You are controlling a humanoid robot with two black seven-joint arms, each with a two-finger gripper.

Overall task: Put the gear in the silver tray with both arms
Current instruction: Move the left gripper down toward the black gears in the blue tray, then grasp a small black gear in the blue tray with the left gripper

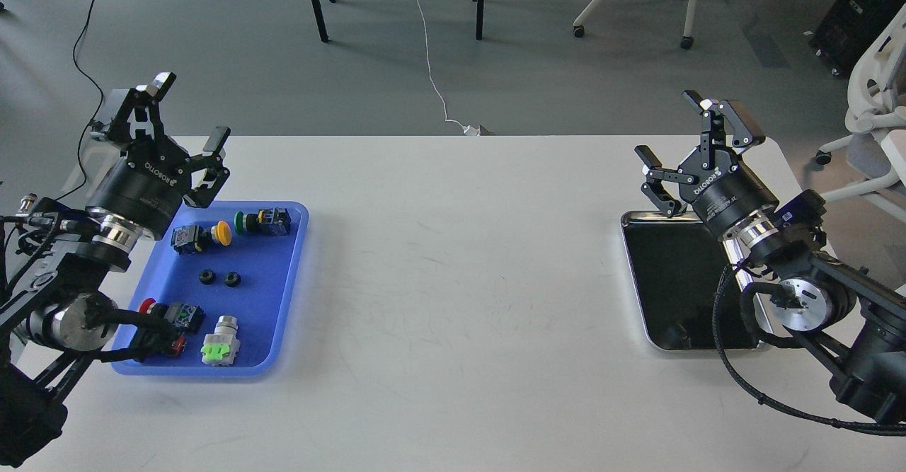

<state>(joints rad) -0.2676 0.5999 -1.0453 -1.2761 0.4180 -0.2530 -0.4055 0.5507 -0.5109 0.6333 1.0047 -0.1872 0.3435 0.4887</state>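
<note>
Looking down from the robot's head, the view takes in a white worktop (453,281) with a black arm at each side. At the left, a blue plastic tray (283,316) lies flat and holds small industrial parts: a yellow-capped push button (200,237) and a green-capped push button (263,221) along the far edge, two small black gears (219,277) side by side near the middle, a red-capped switch (170,316) at the near left, and a grey part with a bright green block (221,342) at the near edge. The left pincer (190,114) hangs above the far left corner of this tray, its two fingers spread wide and grasping nothing. At the right side of the worktop, well apart from the blue tray, lies the silver tray (637,274), a shiny rectangle with rounded corners, a raised rim and a dark mirror-like bottom; nothing is seen lying in the part that shows, though the right arm covers its right side. The right pincer (679,132) is raised over the far edge of the silver tray, its fingers also spread apart and empty. Beyond the worktop is a grey floor (248,47) with a white cable (428,54), dark table legs (315,1) and white wheeled chairs (870,104).
</note>
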